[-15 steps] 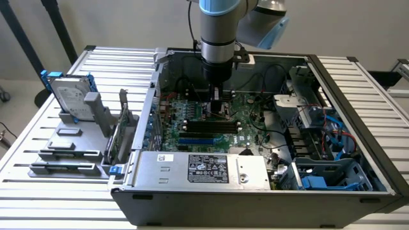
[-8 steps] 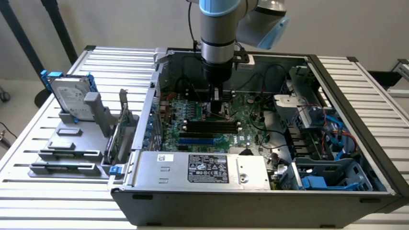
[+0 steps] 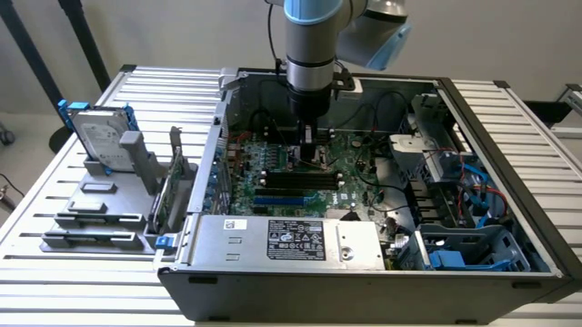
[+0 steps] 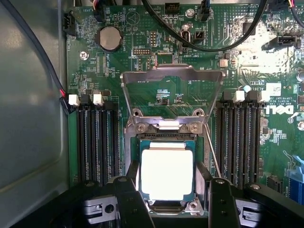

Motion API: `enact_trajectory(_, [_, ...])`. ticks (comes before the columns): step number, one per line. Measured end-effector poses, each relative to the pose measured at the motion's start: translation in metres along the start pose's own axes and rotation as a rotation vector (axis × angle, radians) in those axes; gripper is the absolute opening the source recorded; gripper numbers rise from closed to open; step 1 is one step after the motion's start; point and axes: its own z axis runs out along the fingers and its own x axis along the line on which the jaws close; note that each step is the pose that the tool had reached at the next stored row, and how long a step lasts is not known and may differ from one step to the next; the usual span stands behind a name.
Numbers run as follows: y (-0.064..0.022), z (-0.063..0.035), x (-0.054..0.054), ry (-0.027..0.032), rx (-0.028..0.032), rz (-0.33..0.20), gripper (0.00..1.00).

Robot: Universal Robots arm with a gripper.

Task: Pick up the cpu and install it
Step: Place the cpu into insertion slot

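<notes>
The cpu (image 4: 167, 173), a flat square chip with a pale silvery top, lies flat inside the motherboard socket (image 4: 166, 138). The socket's metal load plate (image 4: 172, 76) is swung up and stands open behind it. My gripper (image 4: 173, 199) hangs just above the chip, open, with one dark finger (image 4: 129, 202) on one side and the other finger (image 4: 221, 202) on the opposite side. A narrow gap shows between each finger and the chip's edge. In the exterior view the gripper (image 3: 309, 153) reaches straight down into the open computer case, over the middle of the motherboard (image 3: 350, 153).
Memory slots (image 4: 97, 137) flank the socket on both sides, and black cables (image 4: 204, 38) loop across the board behind it. A power supply box (image 3: 286, 242) fills the case front. On the exterior view's left, a grey rack (image 3: 114, 197) holds a hard drive (image 3: 100, 139).
</notes>
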Motion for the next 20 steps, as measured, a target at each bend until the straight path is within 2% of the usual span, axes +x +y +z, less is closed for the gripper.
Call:
enact_trajectory(12, [-0.0001, 0.0042, -0.0001, -0.0015, 0.0001, 0.0, 0.55])
enact_trajectory(20, [0.0002, 0.005, 0.0002, -0.0022, 0.0036, 0.001, 0.55])
